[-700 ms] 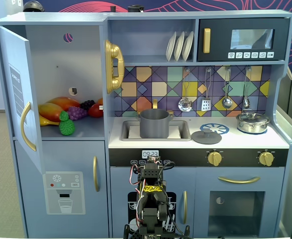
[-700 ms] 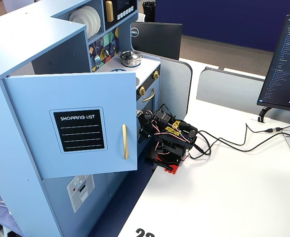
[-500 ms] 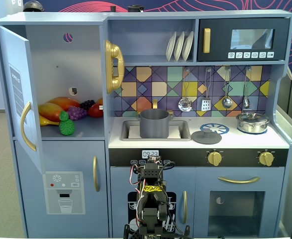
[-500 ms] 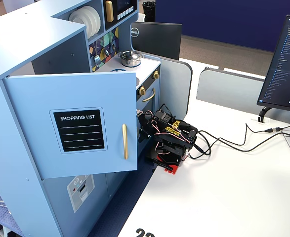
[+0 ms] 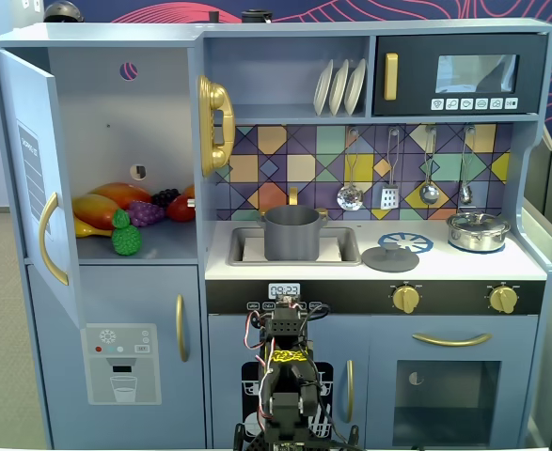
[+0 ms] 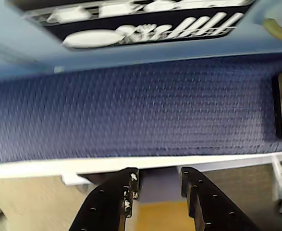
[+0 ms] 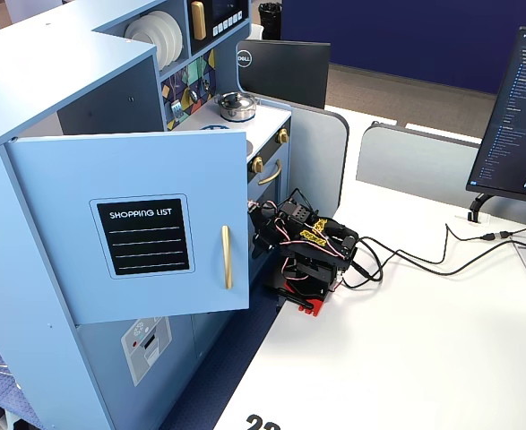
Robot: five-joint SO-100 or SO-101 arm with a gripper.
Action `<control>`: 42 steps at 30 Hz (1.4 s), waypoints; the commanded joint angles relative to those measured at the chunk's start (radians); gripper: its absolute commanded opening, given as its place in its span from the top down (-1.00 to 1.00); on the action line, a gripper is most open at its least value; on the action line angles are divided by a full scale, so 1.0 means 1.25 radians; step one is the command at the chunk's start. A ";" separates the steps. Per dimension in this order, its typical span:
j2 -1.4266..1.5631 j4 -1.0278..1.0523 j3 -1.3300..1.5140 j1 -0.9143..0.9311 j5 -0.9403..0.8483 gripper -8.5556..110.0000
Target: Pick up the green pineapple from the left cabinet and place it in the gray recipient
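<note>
The green pineapple (image 5: pixel 125 235) stands at the front of the shelf in the left cabinet (image 5: pixel 125 141), whose door (image 5: pixel 33 178) is swung wide open; the door also shows in a fixed view (image 7: pixel 146 224). The gray recipient (image 5: pixel 291 232) sits in the sink at the counter's middle. My arm (image 5: pixel 288 385) is folded low in front of the kitchen's base, far below both; it also shows in a fixed view (image 7: pixel 312 251). In the wrist view my gripper (image 6: pixel 158 174) is open and empty, facing blue carpet and the table edge. Pineapple and recipient are out of the wrist view.
Purple grapes (image 5: pixel 146 212), a red fruit (image 5: pixel 181 207) and orange-yellow fruit (image 5: pixel 106 205) lie behind the pineapple. A gray lid (image 5: pixel 390 257) and a shiny silver lidded pot (image 5: pixel 478 230) sit on the counter. A monitor (image 7: pixel 513 116) and cables (image 7: pixel 424 260) are on the white table.
</note>
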 commanded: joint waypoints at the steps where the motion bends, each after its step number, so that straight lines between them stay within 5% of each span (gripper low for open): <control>1: -0.009 -0.142 -0.028 -0.184 0.006 0.86; 3: -0.007 -0.340 -0.072 -0.320 0.064 0.86; 7: -0.075 -0.783 -0.152 -0.514 -0.088 0.80; 11: -0.177 -0.981 -0.272 -0.630 -0.092 0.68; 20: -0.428 -1.140 -0.450 -0.614 -0.113 0.34; 42: -0.876 -1.307 -0.724 -0.609 0.007 0.22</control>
